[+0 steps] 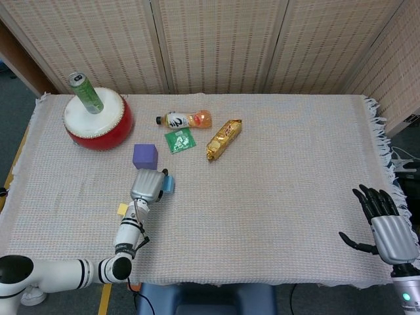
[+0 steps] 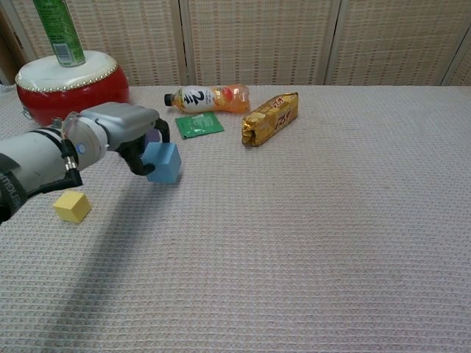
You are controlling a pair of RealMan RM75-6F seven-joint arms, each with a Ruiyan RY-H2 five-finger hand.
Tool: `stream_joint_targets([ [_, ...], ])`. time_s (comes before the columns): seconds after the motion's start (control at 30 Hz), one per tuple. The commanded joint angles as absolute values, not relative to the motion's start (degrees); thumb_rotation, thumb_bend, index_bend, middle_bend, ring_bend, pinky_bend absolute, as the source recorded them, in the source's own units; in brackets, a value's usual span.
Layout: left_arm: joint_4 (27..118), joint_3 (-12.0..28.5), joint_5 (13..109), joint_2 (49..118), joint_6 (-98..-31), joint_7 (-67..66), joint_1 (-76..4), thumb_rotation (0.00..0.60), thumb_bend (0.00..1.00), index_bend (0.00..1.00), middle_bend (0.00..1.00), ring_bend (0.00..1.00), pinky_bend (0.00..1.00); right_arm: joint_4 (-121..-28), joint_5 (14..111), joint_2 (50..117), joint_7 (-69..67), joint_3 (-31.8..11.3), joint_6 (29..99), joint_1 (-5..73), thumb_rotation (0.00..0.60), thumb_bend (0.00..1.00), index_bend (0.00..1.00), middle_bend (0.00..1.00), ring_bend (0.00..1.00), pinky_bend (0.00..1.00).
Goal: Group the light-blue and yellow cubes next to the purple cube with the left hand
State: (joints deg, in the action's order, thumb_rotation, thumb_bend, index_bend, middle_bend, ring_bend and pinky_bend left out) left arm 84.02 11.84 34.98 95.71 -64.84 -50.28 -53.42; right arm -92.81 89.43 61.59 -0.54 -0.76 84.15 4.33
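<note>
Chest view: left hand [image 2: 121, 132] grips blue cube [image 2: 163, 162], purple cube [image 2: 151, 137] just behind it; yellow cube [image 2: 72, 206] lies nearer the camera.

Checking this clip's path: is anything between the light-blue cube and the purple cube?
Nothing visible. The left hand holds the light-blue cube close in front of the purple cube, with only bare cloth between. The green packet lies off to the side.

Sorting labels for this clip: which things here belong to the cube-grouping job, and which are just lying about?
Job: left hand, light-blue cube it grips, yellow cube, purple cube.
Lying about: red drum, green can, drink bottle, green packet, gold snack bar.
</note>
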Motion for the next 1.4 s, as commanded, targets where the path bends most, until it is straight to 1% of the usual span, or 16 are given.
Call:
stream_joint_targets([
  [0.03,83.8,12.1,34.0,94.3,-65.2,-50.9,-53.1,0.600,0.38,0.44,1.00,1.00,1.00,-92.8,89.2,61.6,-0.5,-0.8,84.0,4.3,0.342,0.00,0.00,0.00,0.00,0.00],
  [0.27,84.2,11.5,30.6,91.2,-63.6,-52.4,-52.6,0.600,0.38,0.44,1.00,1.00,1.00,-92.9,88.8,61.7,0.0,-1.0,83.9,4.3,0.343,0.00,0.00,0.00,0.00,0.00],
  [0.47,83.1,11.2,29.4,90.6,-61.6,-51.6,-52.6,0.600,0.38,0.42,1.00,1.00,1.00,-93.1,88.6,61.8,0.8,-1.1,84.2,4.1,0.343,0.00,0.00,0.00,0.00,0.00],
  [0.6,81.3,11.1,30.3,91.0,-60.6,-50.3,-52.7,0.600,0.38,0.42,1.00,1.00,1.00,-93.2,88.6,61.9,1.2,-1.1,84.1,4.0,0.343,0.00,0.00,0.00,0.00,0.00],
  [0.8,80.8,10.4,27.7,90.3,-58.4,-51.6,-53.5,0.600,0.38,0.33,1.00,1.00,1.00,-93.6,88.7,61.7,1.2,-1.0,84.4,3.8,0.344,0.00,0.00,0.00,0.00,0.00],
  [1.03,79.9,9.7,30.8,90.6,-58.4,-49.8,-53.6,0.600,0.38,0.27,1.00,1.00,1.00,-94.2,88.5,61.4,1.6,-0.7,84.0,3.6,0.345,0.00,0.00,0.00,0.00,0.00],
  [1.3,79.2,9.7,32.5,90.6,-57.7,-47.2,-53.2,0.600,0.38,0.27,1.00,1.00,1.00,-94.4,88.4,61.2,1.6,-0.8,84.2,3.4,0.344,0.00,0.00,0.00,0.00,0.00],
  [1.4,80.5,9.8,34.2,90.0,-58.0,-45.5,-52.7,0.600,0.38,0.27,1.00,1.00,1.00,-94.4,88.4,61.2,1.7,-0.8,84.0,3.4,0.344,0.00,0.00,0.00,0.00,0.00],
])
